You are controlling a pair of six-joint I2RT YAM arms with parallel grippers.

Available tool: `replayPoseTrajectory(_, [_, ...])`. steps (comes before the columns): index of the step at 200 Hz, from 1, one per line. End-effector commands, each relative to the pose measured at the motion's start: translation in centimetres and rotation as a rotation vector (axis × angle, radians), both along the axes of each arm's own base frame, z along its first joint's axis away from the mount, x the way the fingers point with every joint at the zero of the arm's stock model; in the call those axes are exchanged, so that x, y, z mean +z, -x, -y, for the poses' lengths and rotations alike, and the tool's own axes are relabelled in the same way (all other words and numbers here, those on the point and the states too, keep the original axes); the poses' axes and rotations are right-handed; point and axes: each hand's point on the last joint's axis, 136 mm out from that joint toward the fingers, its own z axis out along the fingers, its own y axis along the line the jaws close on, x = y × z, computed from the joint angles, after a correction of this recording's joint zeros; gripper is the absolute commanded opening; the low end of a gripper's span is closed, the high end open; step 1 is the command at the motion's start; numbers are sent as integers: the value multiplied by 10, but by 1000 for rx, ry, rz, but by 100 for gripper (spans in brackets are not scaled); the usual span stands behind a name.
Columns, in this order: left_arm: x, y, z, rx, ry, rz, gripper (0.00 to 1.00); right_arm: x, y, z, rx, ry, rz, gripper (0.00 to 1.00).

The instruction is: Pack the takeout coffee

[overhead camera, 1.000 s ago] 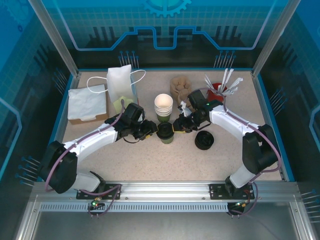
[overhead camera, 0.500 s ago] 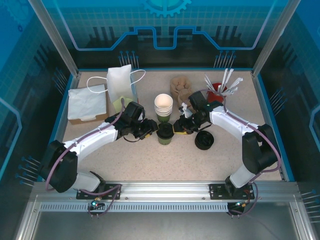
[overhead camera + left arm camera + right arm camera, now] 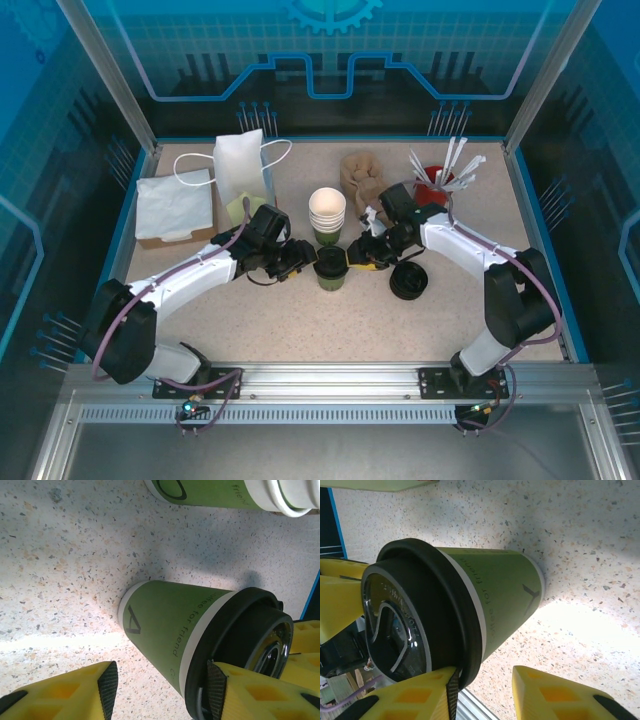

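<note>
We see one takeout coffee [image 3: 331, 268], lidded and upright on the table [image 3: 300, 325], flanked by two grippers. The left gripper [image 3: 161, 682] is spread, with the cup just ahead between its fingers. The right gripper [image 3: 485, 680] is also spread, and the lid's rim is against one finger. One stack of lidless cups [image 3: 327, 213] stands just beyond both grippers. One stack of black lids [image 3: 408, 281] sits beside the right gripper.

Even overhead light leaves the table [image 3: 300, 310] bright, with only soft shadows. Just ahead of the left gripper [image 3: 161, 682] a washed-out glare streak lies on the table beside the takeout coffee [image 3: 170, 625], a dim shadow beyond it. Both grippers' near yellow fingers [image 3: 60, 697] blur, and the lid [image 3: 400, 625] by the right gripper [image 3: 485, 680] glints.
</note>
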Motion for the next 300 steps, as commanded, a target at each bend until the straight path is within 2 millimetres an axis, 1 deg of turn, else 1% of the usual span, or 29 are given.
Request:
replayPoseTrajectory(1, [21,-4,13,-43,45,56,56,18,1,-9,17,-98,27,37])
replayPoseTrajectory(64, [23,-3,11,-39,43,64,61,19,1,-5,9,-99,29,37])
replayPoseTrajectory(128, [29,-2,10,-34,49,78,65,11,3,0,4,-72,19,39])
replayPoseTrajectory(211, [20,1,6,-25,35,65,68,14,2,0,7,-78,24,39])
replayPoseTrajectory(255, [14,3,4,-25,20,57,71,17,2,-1,10,-88,28,42])
replayPoseTrajectory(300, [5,6,1,-25,7,41,71,20,1,-5,5,-125,29,43])
